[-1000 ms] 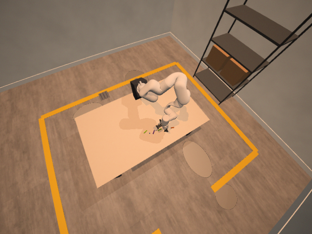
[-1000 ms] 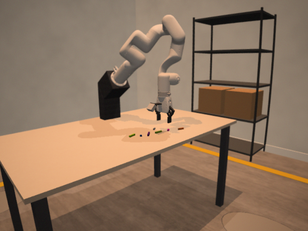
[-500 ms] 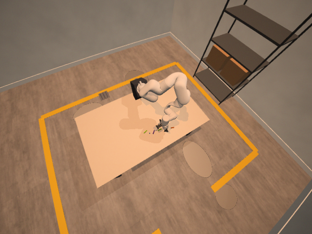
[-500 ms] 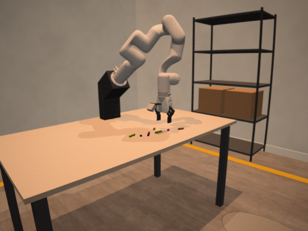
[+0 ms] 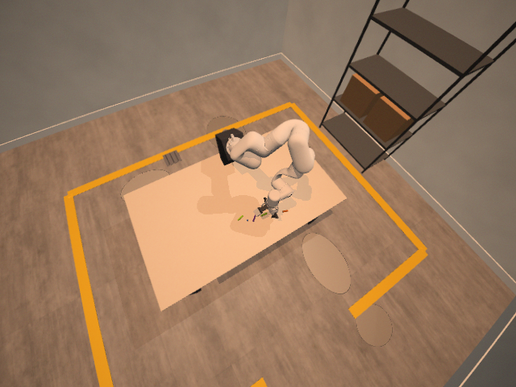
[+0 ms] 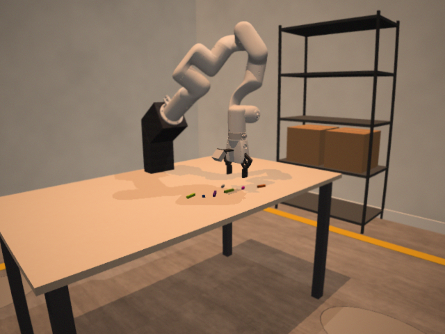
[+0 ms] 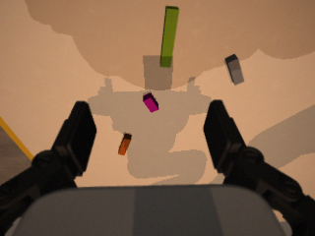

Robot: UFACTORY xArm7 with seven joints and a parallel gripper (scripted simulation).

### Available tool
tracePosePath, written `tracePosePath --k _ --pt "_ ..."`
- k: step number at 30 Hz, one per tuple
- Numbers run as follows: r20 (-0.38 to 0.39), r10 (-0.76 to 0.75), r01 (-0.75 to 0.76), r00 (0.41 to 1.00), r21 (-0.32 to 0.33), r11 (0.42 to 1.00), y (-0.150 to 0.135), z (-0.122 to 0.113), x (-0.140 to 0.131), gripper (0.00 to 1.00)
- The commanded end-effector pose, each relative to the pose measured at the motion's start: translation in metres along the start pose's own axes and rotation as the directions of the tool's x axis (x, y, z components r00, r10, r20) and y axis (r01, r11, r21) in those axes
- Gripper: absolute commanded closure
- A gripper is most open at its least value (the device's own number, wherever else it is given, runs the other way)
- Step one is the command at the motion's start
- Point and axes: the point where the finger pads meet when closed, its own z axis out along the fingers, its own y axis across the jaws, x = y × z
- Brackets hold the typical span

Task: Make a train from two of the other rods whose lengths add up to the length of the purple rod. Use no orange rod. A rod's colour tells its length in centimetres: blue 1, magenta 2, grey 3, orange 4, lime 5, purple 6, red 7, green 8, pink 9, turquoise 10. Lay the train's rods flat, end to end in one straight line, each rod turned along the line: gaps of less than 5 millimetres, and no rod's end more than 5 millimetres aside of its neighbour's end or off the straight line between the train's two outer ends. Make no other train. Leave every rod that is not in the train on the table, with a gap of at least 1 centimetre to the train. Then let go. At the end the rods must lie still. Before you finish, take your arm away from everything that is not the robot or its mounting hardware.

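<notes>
My gripper (image 6: 237,173) is open and empty, hovering a little above the table; it also shows in the wrist view (image 7: 149,118). Below it in the wrist view lie a short magenta rod (image 7: 151,102), an orange rod (image 7: 125,144), a grey rod (image 7: 234,69) and a lime rod (image 7: 168,36). In the exterior view the rods form a loose row: a lime rod (image 6: 190,195), a tiny blue rod (image 6: 203,195), the purple rod (image 6: 214,193), the grey rod (image 6: 222,186), a second lime rod (image 6: 229,191), the magenta rod (image 6: 243,187) and the orange rod (image 6: 261,186). All lie apart from one another.
The arm's black base (image 6: 158,142) stands at the back of the table. A black shelf (image 6: 334,118) with two brown boxes (image 6: 332,147) stands to the right, off the table. The table's front edge is close to the orange rod.
</notes>
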Motion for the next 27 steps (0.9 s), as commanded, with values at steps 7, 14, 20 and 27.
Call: tracePosePath --k 7,14,20,27 --pt "0.0 0.012 -0.012 1.0 0.002 1.0 -0.001 0.0 -0.001 0.0" --pt "0.002 0.239 -0.239 0.971 0.007 0.971 -0.003 0.003 -0.024 0.0" --pt "0.004 0.432 -0.432 0.902 0.007 0.902 -0.003 0.003 -0.044 0.0" --pt "0.003 0.615 -0.615 0.788 0.003 0.788 -0.001 0.002 -0.066 0.0"
